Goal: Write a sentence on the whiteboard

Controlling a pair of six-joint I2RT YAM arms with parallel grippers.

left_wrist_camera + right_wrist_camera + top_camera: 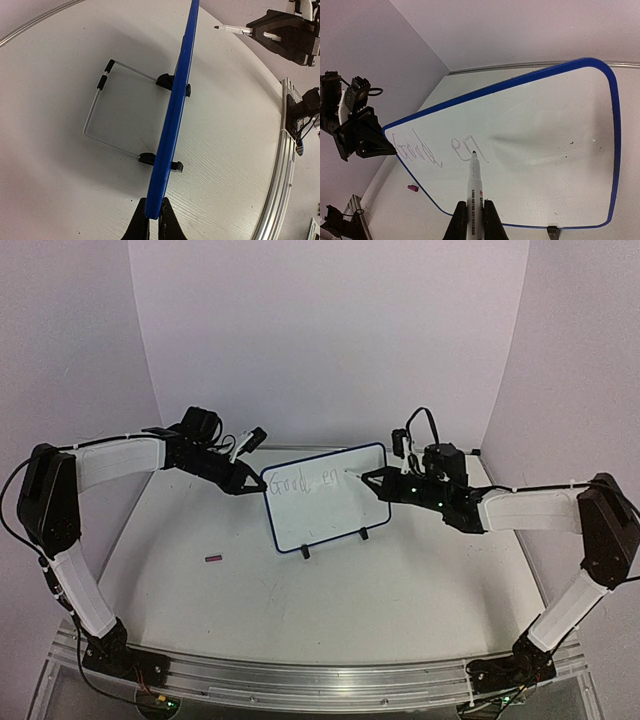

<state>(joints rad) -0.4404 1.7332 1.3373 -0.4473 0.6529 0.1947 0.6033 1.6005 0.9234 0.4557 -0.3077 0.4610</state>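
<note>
The whiteboard (325, 502), white with a blue frame, stands tilted on the table. Its blue edge (175, 115) runs up the left wrist view. My left gripper (252, 483) (154, 209) is shut on the frame at the board's left edge. The sentence (303, 481) (437, 150) reads "Good en" in thin faint strokes. My right gripper (378, 479) (475, 210) is shut on a white marker (474, 182), uncapped. Its black tip (473, 152) sits just right of the "n", close to the board's face; contact is unclear. The marker (234, 30) also shows from the side.
A small pink marker cap (213, 559) (412, 188) lies on the table left of the board. Behind the board is its wire stand (97, 112), with two black feet (306, 552) in front. An aluminium rail (320, 685) runs along the near edge. Walls close in behind.
</note>
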